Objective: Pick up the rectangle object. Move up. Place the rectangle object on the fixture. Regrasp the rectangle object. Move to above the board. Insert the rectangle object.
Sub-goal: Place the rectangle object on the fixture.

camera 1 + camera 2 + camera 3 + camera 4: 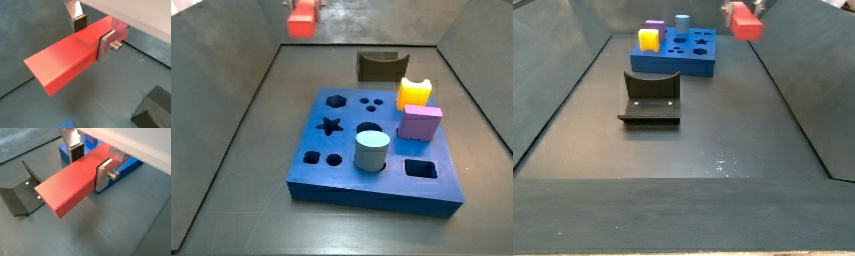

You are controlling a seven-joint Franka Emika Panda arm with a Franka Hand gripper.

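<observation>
My gripper [92, 35] is shut on the rectangle object [63, 62], a long red-orange block held across its width well above the floor. In both wrist views a dark pad presses one long side and a silver finger plate [103, 175] the other. In both side views the rectangle object [302, 22] hangs high, away from the board [372, 170]. The fixture [378, 66] stands on the floor beside the board, dark with a notched top. In a wrist view the fixture [20, 195] lies below the block's free end, and the blue board [65, 153] shows behind the fingers.
On the board stand a yellow notched block [413, 93], a pink-purple cube [420, 123] and a pale cylinder [372, 150]. Sloping grey walls [553, 100] close in the floor on both sides.
</observation>
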